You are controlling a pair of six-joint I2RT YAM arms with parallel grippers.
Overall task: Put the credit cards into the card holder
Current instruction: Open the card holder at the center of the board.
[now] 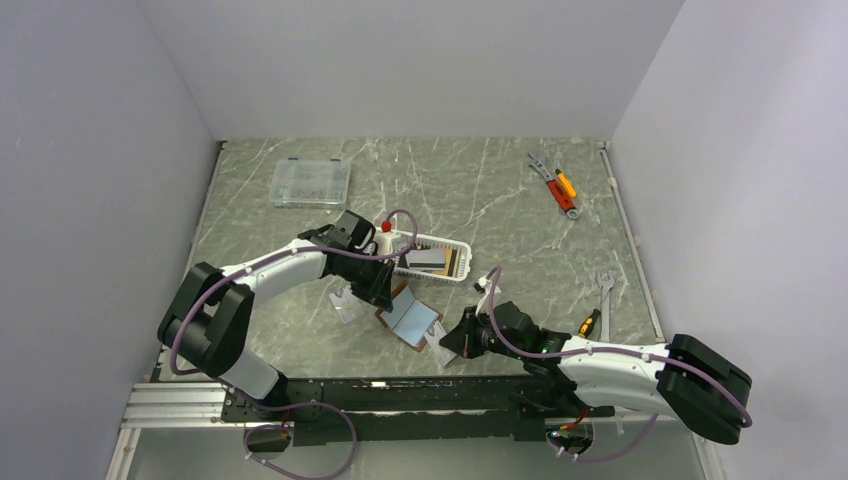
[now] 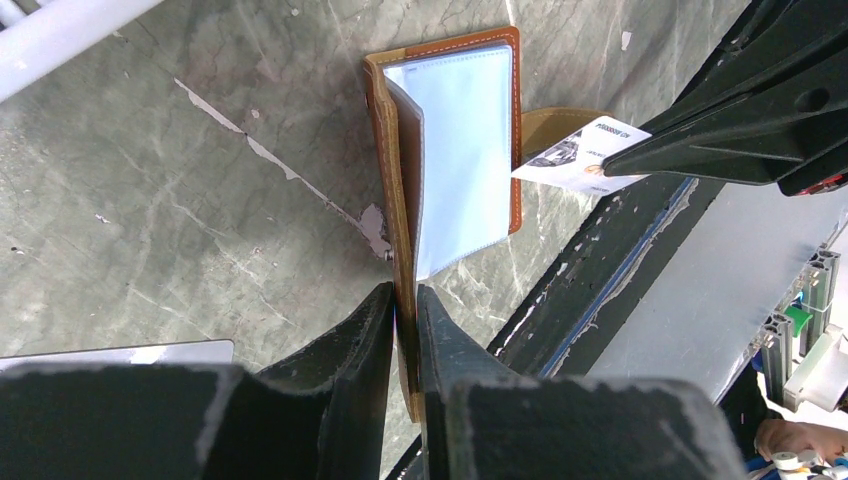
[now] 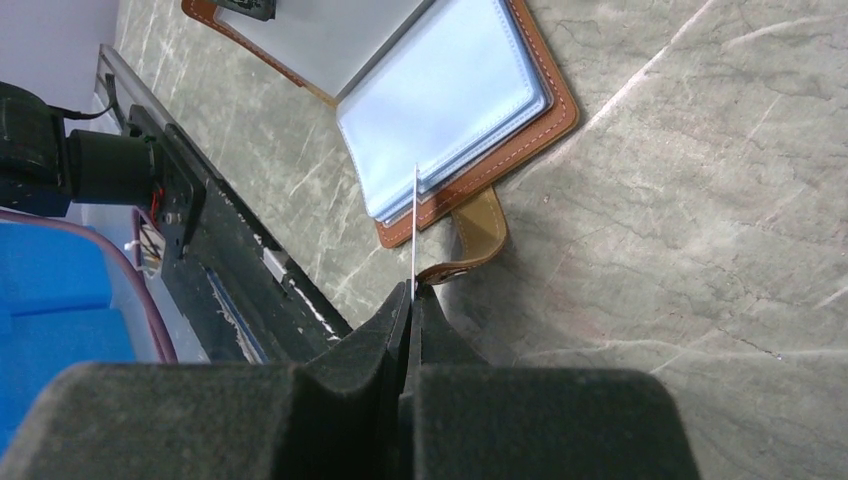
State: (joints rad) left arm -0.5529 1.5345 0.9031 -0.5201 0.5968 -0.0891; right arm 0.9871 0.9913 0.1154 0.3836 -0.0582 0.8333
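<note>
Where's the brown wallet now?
In the top view, the card holder lies open on the table just below the white basket, its flap pinched by the left gripper, the right gripper beside it holding a credit card.

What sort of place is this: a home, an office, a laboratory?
Probably a robotics lab test cell: plain white walls enclose a marbled table, and the left arm and right arm are bolted to a metal rail.
</note>
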